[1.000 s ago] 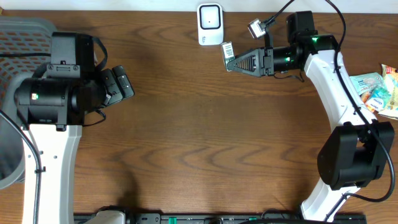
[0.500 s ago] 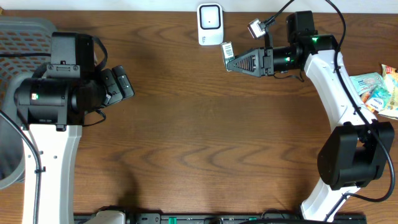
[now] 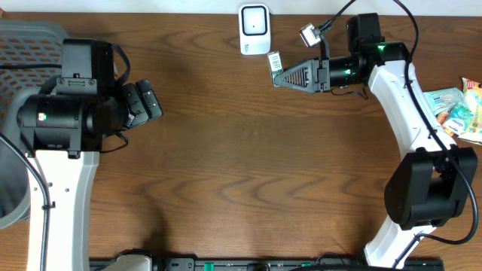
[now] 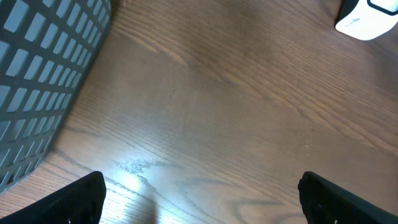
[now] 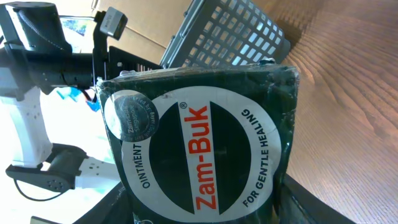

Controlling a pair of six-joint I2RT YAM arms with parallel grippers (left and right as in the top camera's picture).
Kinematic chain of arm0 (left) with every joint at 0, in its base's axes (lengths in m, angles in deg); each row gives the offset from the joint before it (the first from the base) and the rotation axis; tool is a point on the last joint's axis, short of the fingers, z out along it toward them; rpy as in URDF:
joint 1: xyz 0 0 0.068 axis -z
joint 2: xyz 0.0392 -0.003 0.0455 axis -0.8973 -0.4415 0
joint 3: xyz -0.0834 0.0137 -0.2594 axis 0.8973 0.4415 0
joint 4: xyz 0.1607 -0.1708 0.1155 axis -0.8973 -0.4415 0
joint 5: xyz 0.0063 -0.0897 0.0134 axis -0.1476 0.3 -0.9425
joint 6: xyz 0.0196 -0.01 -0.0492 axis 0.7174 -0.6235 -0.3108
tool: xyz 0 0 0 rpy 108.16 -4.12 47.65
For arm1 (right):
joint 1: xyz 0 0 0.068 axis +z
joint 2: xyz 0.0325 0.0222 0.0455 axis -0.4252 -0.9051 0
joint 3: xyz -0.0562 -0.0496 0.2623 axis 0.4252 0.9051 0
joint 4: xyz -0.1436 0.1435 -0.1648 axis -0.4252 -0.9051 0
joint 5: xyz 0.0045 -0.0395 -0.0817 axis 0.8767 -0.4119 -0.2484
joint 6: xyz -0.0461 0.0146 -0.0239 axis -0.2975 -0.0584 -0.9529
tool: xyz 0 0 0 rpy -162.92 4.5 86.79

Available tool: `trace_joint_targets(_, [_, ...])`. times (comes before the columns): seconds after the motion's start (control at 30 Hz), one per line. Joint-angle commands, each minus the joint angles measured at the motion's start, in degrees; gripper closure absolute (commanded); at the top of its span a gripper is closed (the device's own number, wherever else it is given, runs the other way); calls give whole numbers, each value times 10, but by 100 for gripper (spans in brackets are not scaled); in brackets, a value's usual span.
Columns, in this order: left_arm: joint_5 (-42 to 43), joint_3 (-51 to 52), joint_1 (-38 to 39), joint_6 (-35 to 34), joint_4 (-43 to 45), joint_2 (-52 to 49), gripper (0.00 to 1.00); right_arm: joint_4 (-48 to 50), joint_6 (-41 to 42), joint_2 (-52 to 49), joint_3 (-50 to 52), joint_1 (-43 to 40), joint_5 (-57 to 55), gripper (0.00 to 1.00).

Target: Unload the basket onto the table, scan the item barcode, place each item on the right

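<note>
right gripper (image 3: 276,72) pinches the zam-buk ointment packet (image 5: 199,143), held just lower right of the barcode scanner (image 3: 254,28) at top centre.

The Zam-Buk packet (image 5: 199,149) between the black fingers of the right gripper (image 3: 277,75) shows dark green, a white ring and red lettering. Beyond them the table (image 3: 226,173) is brown woodgrain, the basket (image 5: 230,31) grey lattice, the scanner (image 3: 254,28) white.
</note>
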Motion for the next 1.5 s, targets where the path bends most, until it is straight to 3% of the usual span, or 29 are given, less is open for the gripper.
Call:
trace_joint_targets(0.0, [-7, -1, -2, -7, -2, 3, 2, 2, 5, 8, -1, 5, 8, 57])
trace_joint_targets(0.57, [-7, -1, -2, -7, -2, 3, 2, 2, 5, 8, -1, 5, 7, 57])
trace_joint_targets(0.8, [-7, -1, -2, -7, -2, 3, 2, 1, 5, 8, -1, 17, -66, 60])
trace_joint_targets(0.97, [-7, -1, -2, -7, -2, 3, 2, 1, 6, 8, -1, 55, -244, 57])
trace_joint_targets(1.23, [-7, -1, -2, -7, -2, 3, 2, 9, 114, 6, 12, 153, -774, 50])
trace_joint_targets(1.33, [-7, -1, -2, -7, -2, 3, 2, 35, 120, 6, 38, 185, -846, 47])
trace_joint_targets(1.47, [-7, -1, -2, -7, -2, 3, 2, 92, 120, 6, 101, 214, -852, 41])
